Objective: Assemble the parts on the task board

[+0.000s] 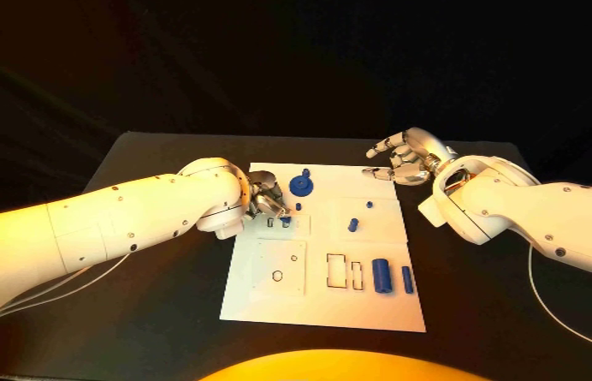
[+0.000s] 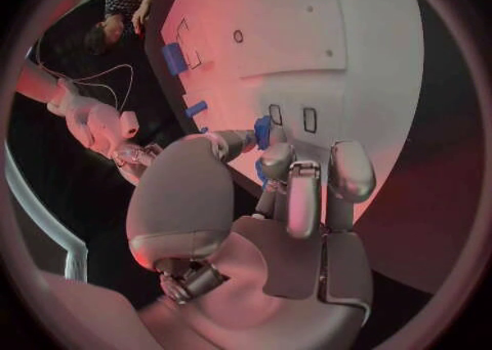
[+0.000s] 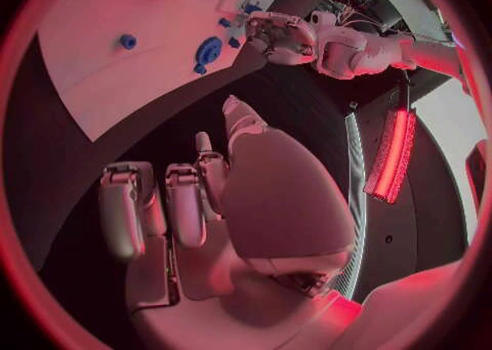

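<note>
The white task board (image 1: 323,300) lies in the middle of the black table. My left hand (image 1: 268,201) is over the board's left side and pinches a small blue part (image 2: 262,131) between thumb and fingers, just above two small rectangular slots (image 2: 308,119). A blue gear-like part (image 1: 302,184) stands at the board's far edge, with a short blue peg (image 1: 354,224) in front of it. Two blue cylinders (image 1: 382,276) lie side by side near the board's right edge. My right hand (image 1: 407,158) hovers off the board's far right corner, its fingers apart and holding nothing.
The board has cut-out recesses: a square plate with a round hole (image 1: 279,268) and narrow rectangular slots (image 1: 337,270). Black table (image 1: 494,312) surrounds the board on all sides. My left forearm (image 1: 123,223) crosses the table's left part.
</note>
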Action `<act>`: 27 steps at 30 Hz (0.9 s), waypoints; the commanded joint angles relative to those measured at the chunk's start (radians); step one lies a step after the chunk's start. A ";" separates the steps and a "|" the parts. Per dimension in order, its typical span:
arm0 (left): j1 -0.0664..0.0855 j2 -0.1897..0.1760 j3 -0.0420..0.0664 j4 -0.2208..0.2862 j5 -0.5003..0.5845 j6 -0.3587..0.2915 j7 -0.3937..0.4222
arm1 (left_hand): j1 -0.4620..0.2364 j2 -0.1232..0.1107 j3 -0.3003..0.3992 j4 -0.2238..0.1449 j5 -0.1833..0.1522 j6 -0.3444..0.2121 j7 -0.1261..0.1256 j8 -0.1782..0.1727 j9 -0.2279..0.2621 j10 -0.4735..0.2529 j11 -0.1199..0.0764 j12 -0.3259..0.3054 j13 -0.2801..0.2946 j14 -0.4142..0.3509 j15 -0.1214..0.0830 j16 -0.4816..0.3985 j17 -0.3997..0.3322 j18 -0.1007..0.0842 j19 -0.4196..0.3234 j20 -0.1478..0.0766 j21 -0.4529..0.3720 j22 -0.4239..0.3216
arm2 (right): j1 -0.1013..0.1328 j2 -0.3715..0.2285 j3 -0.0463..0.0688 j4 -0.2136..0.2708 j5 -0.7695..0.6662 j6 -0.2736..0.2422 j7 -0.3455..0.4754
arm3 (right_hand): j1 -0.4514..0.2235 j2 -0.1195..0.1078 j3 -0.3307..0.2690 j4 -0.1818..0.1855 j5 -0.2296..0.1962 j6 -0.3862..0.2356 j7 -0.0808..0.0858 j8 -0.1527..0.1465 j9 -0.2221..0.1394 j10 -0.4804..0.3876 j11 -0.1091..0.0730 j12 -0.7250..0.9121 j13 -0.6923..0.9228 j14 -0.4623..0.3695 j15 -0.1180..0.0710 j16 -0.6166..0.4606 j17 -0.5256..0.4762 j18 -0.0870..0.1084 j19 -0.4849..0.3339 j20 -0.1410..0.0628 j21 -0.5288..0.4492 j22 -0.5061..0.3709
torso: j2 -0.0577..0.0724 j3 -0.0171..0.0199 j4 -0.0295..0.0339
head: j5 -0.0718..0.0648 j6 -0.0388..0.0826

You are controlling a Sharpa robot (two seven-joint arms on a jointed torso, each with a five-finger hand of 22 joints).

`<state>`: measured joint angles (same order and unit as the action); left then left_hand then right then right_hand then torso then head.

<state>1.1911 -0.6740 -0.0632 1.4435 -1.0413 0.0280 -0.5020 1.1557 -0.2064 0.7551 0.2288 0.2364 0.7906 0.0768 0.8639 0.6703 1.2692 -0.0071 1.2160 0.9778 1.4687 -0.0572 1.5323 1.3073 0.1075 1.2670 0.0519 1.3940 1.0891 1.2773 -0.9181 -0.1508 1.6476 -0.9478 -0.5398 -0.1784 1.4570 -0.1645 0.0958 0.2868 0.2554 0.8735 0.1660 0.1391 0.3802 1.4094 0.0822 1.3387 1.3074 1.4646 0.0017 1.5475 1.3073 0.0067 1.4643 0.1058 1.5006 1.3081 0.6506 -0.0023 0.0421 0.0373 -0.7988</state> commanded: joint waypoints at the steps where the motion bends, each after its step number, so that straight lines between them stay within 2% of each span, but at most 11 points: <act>1: -0.003 0.004 0.000 0.004 -0.028 0.017 -0.005 | -0.010 0.000 0.223 -0.220 0.004 0.015 -0.005 -0.004 -0.001 0.006 0.002 0.003 0.000 0.078 -0.006 0.004 0.176 -0.008 0.008 -0.003 0.005 0.002 | -0.001 0.000 0.000 0.000 -0.004 0.015 0.009 | 0.002 0.001 0.007 0.001 0.003 0.005 -0.002 0.006 -0.001 -0.005 -0.004 0.002 0.054 0.087 0.003 -0.006 0.181 0.014 0.063 0.004 -0.006 0.216 | 0.001 -0.0002 -0.0003 | 0.001 0.000; 10: -0.009 0.006 -0.001 0.003 -0.052 0.028 -0.009 | -0.012 -0.001 0.223 -0.221 0.010 0.017 -0.006 -0.005 0.000 0.008 0.001 0.003 0.002 0.078 -0.007 0.004 0.176 -0.009 0.009 -0.003 0.006 0.004 | -0.001 0.000 0.000 0.001 -0.004 0.016 0.010 | 0.002 0.001 0.007 0.001 0.003 0.005 -0.002 0.006 -0.001 -0.005 -0.004 0.002 0.054 0.087 0.003 -0.006 0.181 0.014 0.063 0.004 -0.006 0.216 | 0.001 -0.0002 0.0004 | 0.002 -0.001; 27: -0.011 -0.002 -0.002 0.005 -0.070 0.055 -0.014 | -0.016 -0.005 0.223 -0.223 0.025 0.022 -0.008 -0.004 0.002 0.013 -0.001 0.004 0.005 0.078 -0.008 0.004 0.177 -0.009 0.011 -0.005 0.008 0.007 | -0.001 -0.002 0.000 0.001 -0.004 0.019 0.010 | -0.002 -0.001 0.008 0.001 0.008 0.006 -0.002 0.008 -0.003 -0.005 -0.004 0.002 0.054 0.087 0.003 -0.006 0.181 0.014 0.063 0.004 -0.006 0.216 | 0.001 -0.0008 0.0005 | 0.002 -0.003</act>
<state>1.1813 -0.6753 -0.0647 1.4463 -1.0967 0.0575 -0.5110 1.1383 -0.2238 0.7661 0.2178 0.2558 0.8102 0.0715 0.8555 0.6693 1.2763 -0.0071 1.2159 0.9815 1.4650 -0.0607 1.5323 1.3081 0.1076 1.2705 0.0482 1.3977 1.0949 1.2770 -0.9197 -0.1508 1.6477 -0.9477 -0.5356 -0.1780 1.4570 -0.1645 0.0973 0.2884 0.2579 0.8735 0.1660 0.1434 0.3792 1.4094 0.0822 1.3387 1.3074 1.4647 0.0017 1.5475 1.3080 0.0067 1.4643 0.1058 1.5006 1.3078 0.6517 -0.0028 0.0421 0.0389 -0.8027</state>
